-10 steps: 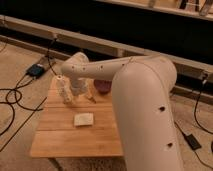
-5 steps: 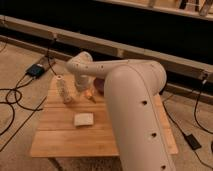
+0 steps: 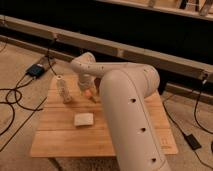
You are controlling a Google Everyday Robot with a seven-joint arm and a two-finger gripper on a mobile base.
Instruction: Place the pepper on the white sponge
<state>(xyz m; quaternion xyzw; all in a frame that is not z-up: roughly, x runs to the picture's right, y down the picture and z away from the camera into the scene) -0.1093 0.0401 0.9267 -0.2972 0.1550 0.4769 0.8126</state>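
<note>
The pepper is a small orange piece on the far middle of the wooden table. My gripper hangs down at the end of the white arm, right at the pepper and partly covering it. I cannot tell whether it holds the pepper. The white sponge lies flat on the table, a short way nearer the camera than the gripper, with nothing on it.
A tall whitish bottle stands left of the gripper. The arm covers the table's right half. Black cables and a dark box lie on the floor to the left. A dark wall with a rail runs behind.
My gripper has moved a little to the right, away from the bottle, and come down over the pepper. The sponge and the bottle have not moved.
</note>
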